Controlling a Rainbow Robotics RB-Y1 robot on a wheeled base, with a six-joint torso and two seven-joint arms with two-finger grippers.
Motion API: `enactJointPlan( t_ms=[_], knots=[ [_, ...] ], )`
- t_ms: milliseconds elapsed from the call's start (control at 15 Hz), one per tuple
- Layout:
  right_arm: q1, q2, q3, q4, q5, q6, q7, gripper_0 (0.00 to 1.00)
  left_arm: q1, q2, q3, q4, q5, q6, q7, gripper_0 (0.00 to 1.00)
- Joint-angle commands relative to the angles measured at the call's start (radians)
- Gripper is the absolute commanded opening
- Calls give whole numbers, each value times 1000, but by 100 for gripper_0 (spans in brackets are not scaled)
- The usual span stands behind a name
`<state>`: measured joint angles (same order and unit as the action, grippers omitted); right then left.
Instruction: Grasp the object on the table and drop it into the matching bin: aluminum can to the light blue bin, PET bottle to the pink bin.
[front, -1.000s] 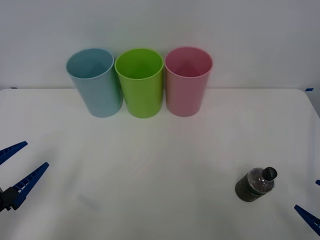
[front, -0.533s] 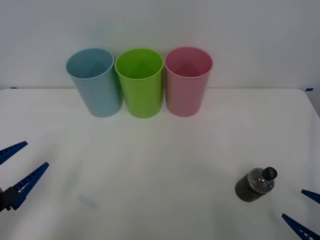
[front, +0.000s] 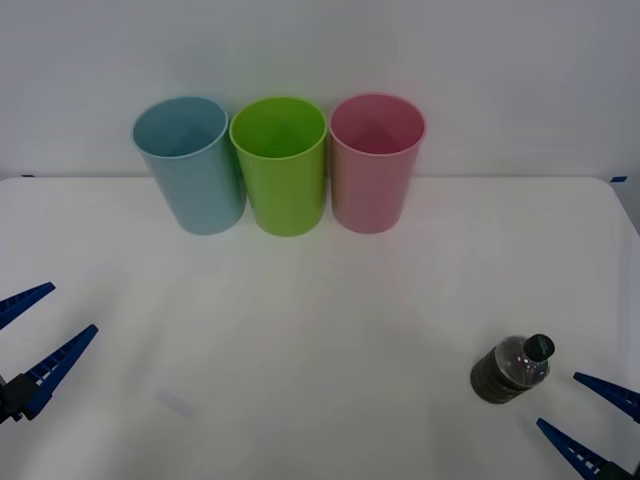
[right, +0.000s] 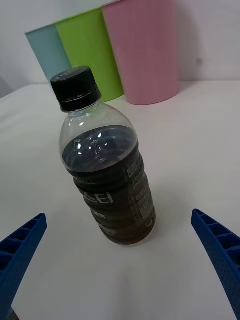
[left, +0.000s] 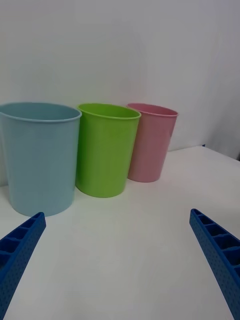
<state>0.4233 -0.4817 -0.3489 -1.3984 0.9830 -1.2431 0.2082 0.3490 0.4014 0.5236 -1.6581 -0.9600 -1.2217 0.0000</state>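
Note:
A small PET bottle (front: 510, 370) with a black cap and dark body stands upright on the white table (front: 320, 320) at the front right; it also fills the middle of the right wrist view (right: 107, 165). My right gripper (front: 590, 418) is open just to the right of the bottle and nearer the front edge, with its blue fingers (right: 217, 250) spread wide, not touching it. The pink bin (front: 376, 162) stands at the back, rightmost of three cups, and the light blue bin (front: 190, 163) is leftmost. My left gripper (front: 35, 335) waits open at the left edge.
A lime green cup (front: 280, 165) stands between the light blue and pink bins, all three touching in a row by the back wall. The wide middle of the table lies between the bottle and the cups.
My right gripper has come in from the lower right corner toward the bottle, more of both fingers showing now. The bottle, cups and left gripper have not moved.

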Motion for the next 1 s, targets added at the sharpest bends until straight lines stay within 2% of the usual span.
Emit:
enactJointPlan(
  t_ms=[67,467,1000],
  knots=[
    [-17,11,14,18,-7,13,30,100,0,0,0,0,0,0,0,100],
    [-48,60,54,18,-7,67,77,100,0,0,0,0,0,0,0,100],
    [-78,91,107,18,-7,145,132,100,0,0,0,0,0,0,0,100]
  ],
)
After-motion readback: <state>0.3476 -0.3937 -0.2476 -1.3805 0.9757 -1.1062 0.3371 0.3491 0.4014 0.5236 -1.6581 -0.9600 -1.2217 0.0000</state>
